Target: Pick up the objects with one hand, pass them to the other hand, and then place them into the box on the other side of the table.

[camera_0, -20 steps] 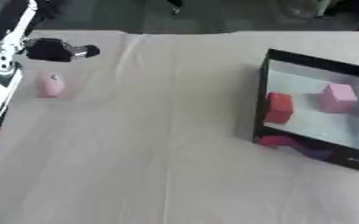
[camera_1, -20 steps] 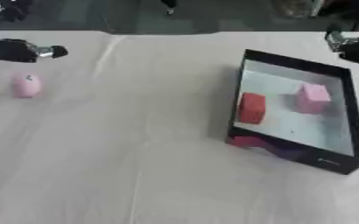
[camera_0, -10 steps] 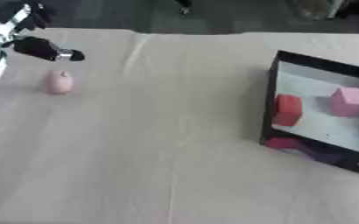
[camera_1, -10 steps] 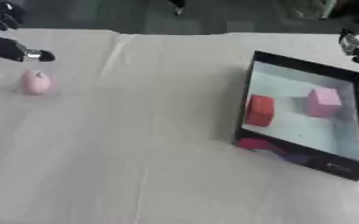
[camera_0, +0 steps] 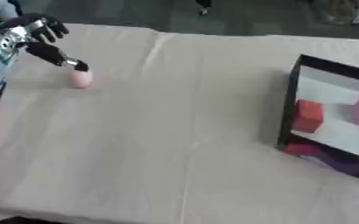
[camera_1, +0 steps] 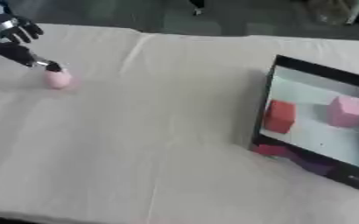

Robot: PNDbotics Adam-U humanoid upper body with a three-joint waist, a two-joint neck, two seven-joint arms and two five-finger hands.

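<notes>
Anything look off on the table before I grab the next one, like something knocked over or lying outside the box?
Nothing looks spilled or damaged. The black box sits at the table's right with a red block and a pink block inside. Red and purple shapes show at its near wall; whether they lie outside is unclear. The small pink rounded object lies by the left hand.

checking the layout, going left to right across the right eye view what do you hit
left hand → small pink object on the table → black box wall → red block → pink block
</notes>
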